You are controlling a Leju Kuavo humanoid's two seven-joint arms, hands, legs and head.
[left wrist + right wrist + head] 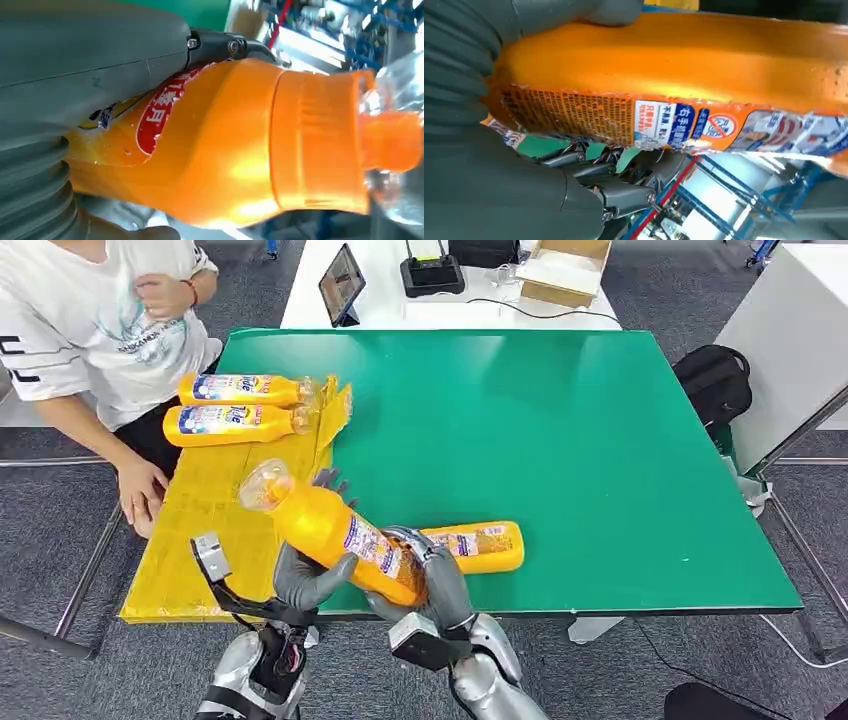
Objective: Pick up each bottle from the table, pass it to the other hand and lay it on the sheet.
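1. Orange bottle (335, 528) held over the bench's near edge, at the sheet's (200, 530) near right corner; long axis diagonal, cap end up toward the far left.
2. Left hand (305, 578) is open around its middle; right hand (435, 575) clamps the base end.
3. Second bottle (480, 545) lies on the green bench (560, 440), near edge.
4. Two bottles (240, 408) lie on the sheet's far end, caps pointing right.
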